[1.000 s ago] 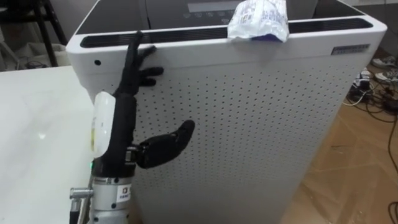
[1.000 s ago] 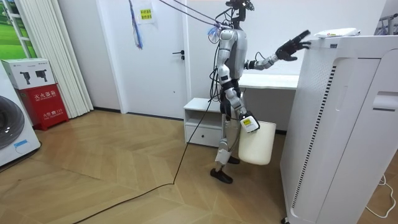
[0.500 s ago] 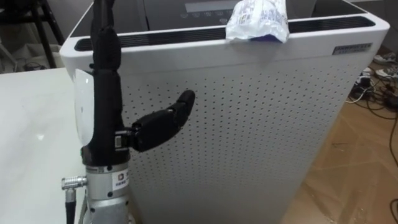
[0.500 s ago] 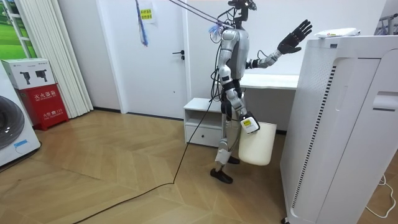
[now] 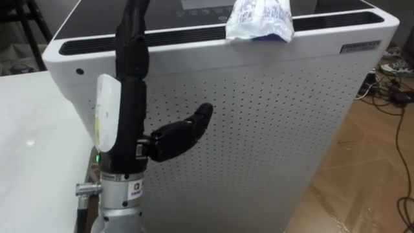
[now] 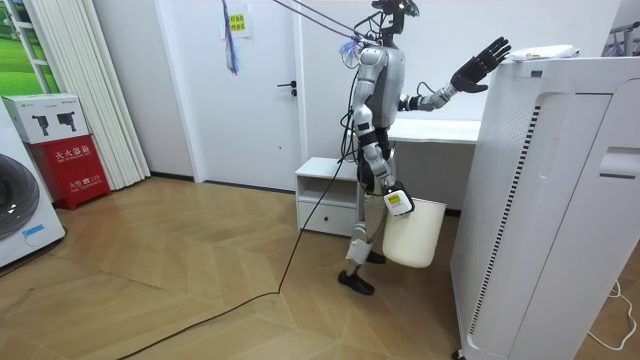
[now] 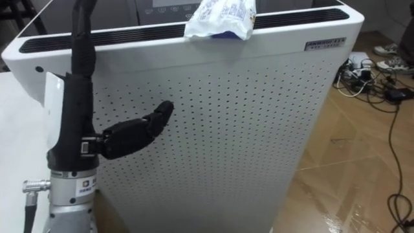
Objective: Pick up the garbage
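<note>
One hand, the robot's left hand (image 5: 132, 97), is reaching up in front of the white air purifier (image 5: 259, 129). It is open, with its fingers (image 5: 131, 29) pointing straight up past the purifier's top edge and its thumb (image 5: 184, 129) sticking out sideways across the perforated front panel. In the room view this hand is spreading just beside the purifier's upper corner; whether it is touching the casing cannot be told.

The garbage, a crumpled white and blue wrapper (image 5: 259, 18), is lying on the purifier's top, hanging slightly over the front edge. It is well apart from the hand, toward the robot's right.

A white worktop (image 5: 32, 129) is sitting just beside the purifier, on the robot's left. The robot is standing upright near the purifier's front. Its right hand (image 6: 396, 200) is hanging low at its side, far below the purifier's top, at the rim of a white waste bin (image 6: 412, 235); how it is gripping the bin cannot be told.
</note>
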{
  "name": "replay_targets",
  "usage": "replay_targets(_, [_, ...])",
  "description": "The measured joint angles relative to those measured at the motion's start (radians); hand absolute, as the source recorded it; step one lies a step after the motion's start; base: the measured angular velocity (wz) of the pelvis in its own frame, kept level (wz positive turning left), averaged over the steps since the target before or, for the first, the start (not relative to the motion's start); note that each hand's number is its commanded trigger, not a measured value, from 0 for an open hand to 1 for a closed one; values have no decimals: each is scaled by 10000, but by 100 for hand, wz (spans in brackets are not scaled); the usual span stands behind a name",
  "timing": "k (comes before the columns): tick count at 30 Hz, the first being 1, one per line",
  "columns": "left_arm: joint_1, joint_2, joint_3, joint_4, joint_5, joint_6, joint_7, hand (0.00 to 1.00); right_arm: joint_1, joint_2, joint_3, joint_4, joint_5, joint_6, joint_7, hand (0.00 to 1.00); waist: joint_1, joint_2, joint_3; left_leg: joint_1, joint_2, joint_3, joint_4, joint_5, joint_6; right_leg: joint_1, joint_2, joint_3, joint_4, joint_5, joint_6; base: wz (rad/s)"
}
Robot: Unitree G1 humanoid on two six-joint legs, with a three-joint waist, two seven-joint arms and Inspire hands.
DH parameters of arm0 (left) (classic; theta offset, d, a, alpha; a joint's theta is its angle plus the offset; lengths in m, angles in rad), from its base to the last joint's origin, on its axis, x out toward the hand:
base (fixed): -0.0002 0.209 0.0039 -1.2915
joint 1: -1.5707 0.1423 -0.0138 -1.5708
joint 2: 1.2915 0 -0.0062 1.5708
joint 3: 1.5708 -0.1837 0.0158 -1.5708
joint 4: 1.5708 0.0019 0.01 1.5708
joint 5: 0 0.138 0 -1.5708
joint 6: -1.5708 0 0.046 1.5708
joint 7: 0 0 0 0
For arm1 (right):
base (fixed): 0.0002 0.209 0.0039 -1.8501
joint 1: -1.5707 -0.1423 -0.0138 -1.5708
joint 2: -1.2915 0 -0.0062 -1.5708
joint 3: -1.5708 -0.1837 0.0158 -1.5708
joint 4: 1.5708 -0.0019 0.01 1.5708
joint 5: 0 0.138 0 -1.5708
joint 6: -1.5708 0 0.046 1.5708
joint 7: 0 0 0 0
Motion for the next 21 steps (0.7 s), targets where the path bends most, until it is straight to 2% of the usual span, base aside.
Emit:
replay_targets(4, [-61, 121, 7, 1, 39, 73, -54, 0, -18, 2, -196, -10, 0, 0, 78, 100, -110, 113, 55, 73, -2, -11, -4, 0, 0, 124, -28, 33, -13, 0, 0, -1])
replay_targets(10, [-430, 93, 28, -16, 846, 278, -94, 0, 40, 20, -535, 2, 1, 233, 85, 100, -114, 165, 40, 148, 2, -8, -3, 0, 0, 136, -7, 209, 13, 0, 0, -2])
replay_targets(13, [-728, 137, 48, -192, 1411, 382, -92, 0, 44, 11, -708, 1, 8, 288, 82, 100, -117, 242, -11, 149, -22, -4, -2, 0, 0, 141, -9, 230, -154, 29, 44, 0])
replay_targets(17, [-1107, 207, 201, -899, 1759, 416, -37, 0, 154, -168, -746, 10, 29, 313, 105, 100, -44, 459, -154, 247, -62, 18, -50, 0, 0, 175, -1, 313, -111, 58, 79, -8])
replay_targets(21, [-1287, 298, 708, -1307, 1834, 492, 55, 0, 235, -246, -774, 14, 24, 370, 291, 100, 37, 501, -173, 503, -19, -12, -244, 1, 1, 296, 20, 491, -85, 64, 70, -18])
